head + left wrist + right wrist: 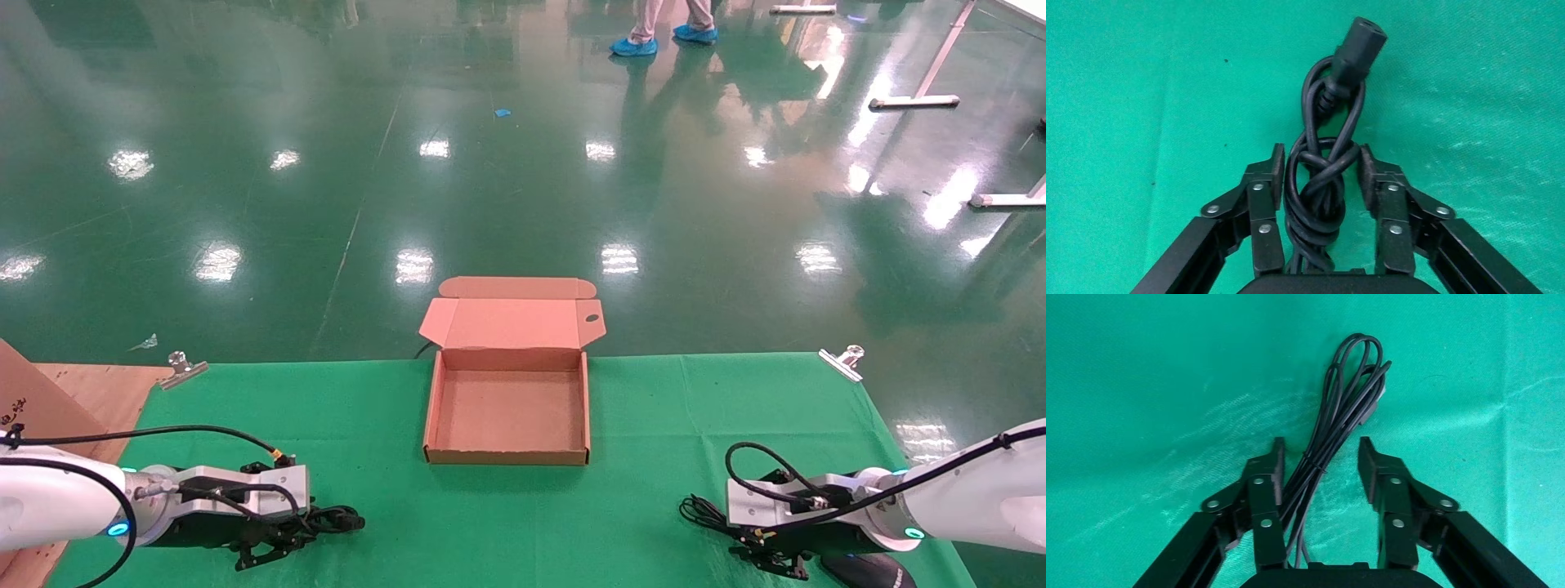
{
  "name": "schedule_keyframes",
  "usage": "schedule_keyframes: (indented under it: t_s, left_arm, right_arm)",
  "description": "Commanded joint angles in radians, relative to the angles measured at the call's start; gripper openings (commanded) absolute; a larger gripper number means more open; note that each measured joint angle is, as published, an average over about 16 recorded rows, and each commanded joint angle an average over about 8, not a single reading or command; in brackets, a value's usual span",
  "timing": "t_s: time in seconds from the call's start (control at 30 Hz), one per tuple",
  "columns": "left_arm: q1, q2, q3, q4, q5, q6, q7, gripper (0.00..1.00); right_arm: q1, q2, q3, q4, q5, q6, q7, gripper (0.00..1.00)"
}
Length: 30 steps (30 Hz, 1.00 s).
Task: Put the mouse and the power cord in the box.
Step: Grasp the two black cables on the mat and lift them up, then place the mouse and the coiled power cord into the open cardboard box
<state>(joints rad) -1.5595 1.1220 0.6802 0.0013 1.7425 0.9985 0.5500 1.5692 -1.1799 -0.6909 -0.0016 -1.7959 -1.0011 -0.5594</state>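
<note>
The brown cardboard box [507, 408] lies open at the middle of the green cloth, its lid folded back. At the near left, the power cord [331, 518] lies on the cloth. My left gripper [265, 549] is open and low over it. In the left wrist view the coiled power cord [1321, 184] lies between the pads of the left gripper [1319, 156], plug end [1361, 46] beyond. At the near right, my right gripper [766, 555] is open, just beside the black mouse [870, 570]. The mouse's thin bundled cable [1340, 416] runs between the fingers of the right gripper [1319, 450].
Metal clips [181, 369] [844, 361] hold the cloth at the far corners. A wooden board and cardboard sheet [49, 400] stand at the left edge. Green floor lies beyond the table, with a person's feet [662, 39] far off.
</note>
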Motion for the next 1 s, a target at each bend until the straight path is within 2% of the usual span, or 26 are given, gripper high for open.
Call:
schedule_keyframes:
  t_s: [0.03,0.4,0.57,0.77,1.0]
  left_arm:
    - [0.001,-0.001,0.0,0.001,-0.001,0.004,0.0,0.0]
    - [0.004,-0.006,-0.002,-0.002,-0.003,0.02,0.008,0.0]
    - [-0.014,-0.016,-0.002,-0.007,-0.003,0.049,0.015,0.0]
    - [-0.055,-0.032,-0.002,-0.019,-0.004,0.115,0.029,0.0]
    - [-0.132,-0.039,0.0,-0.041,-0.001,0.209,0.046,0.0]
  right_arm:
    - [-0.001,0.001,0.001,-0.001,0.001,-0.002,0.001,0.0]
    - [0.0,0.01,0.007,-0.001,0.01,-0.008,0.005,0.0]
    - [0.023,0.02,0.013,0.006,0.018,-0.044,0.001,0.0]
    - [0.083,0.036,0.022,0.024,0.031,-0.145,-0.015,0.0]
    - [0.184,0.043,0.034,0.046,0.052,-0.34,-0.036,0.0]
